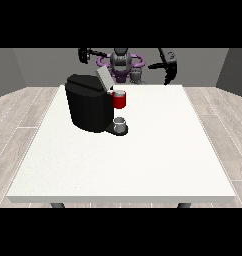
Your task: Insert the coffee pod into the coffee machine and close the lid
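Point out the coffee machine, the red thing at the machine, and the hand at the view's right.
coffee machine [88, 110]: front view, on its black body's front.
red thing at the machine [120, 101]: front view, on its red side.
hand at the view's right [169, 75]: front view, on the black hand hanging beyond the table's far edge.

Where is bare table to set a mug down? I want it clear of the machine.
Free: the whole near half of the table, and the strip at the view's right. Crowded: the far corner at the view's left, with the coffee machine, a red thing at the machine and a grey thing.
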Robot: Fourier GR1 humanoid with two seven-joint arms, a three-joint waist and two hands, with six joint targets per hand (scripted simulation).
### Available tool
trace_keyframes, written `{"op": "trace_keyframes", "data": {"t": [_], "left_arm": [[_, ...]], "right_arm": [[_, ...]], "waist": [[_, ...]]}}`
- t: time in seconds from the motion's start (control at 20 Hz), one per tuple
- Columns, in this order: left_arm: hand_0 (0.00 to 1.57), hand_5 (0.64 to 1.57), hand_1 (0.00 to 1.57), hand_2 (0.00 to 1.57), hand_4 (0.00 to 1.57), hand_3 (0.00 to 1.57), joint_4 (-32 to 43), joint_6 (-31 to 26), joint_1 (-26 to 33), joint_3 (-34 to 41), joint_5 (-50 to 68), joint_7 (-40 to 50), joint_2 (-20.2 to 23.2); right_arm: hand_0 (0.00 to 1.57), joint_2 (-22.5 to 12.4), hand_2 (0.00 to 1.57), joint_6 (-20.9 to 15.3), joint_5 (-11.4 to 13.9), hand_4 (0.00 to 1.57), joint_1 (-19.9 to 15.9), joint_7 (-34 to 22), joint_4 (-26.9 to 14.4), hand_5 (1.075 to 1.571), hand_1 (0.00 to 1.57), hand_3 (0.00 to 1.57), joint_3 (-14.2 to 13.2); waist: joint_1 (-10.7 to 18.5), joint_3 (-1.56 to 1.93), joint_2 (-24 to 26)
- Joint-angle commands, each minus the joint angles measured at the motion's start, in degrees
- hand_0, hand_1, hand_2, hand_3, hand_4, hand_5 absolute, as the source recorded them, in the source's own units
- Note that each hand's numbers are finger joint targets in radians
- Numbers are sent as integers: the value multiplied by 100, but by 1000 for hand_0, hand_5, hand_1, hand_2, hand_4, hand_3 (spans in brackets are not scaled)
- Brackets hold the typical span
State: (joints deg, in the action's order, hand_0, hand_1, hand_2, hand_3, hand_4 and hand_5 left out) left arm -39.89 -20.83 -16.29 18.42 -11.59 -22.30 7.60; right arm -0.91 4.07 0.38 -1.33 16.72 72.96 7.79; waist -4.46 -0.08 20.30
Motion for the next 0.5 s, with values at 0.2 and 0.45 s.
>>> {"op": "trace_keyframes", "data": {"t": [0.2,0.45], "left_arm": [[0,1571,0,0,280,0,-560,-156,523,-175,148,-5,-104],[0,1571,0,0,181,0,-935,-170,636,-280,308,-586,-200]], "right_arm": [[0,-29,0,-561,353,250,-199,-723,1570,1571,0,0,269],[0,85,0,-811,758,444,-416,-934,1834,1571,0,0,471]], "waist": [[310,8,-78],[362,7,-1040]]}}
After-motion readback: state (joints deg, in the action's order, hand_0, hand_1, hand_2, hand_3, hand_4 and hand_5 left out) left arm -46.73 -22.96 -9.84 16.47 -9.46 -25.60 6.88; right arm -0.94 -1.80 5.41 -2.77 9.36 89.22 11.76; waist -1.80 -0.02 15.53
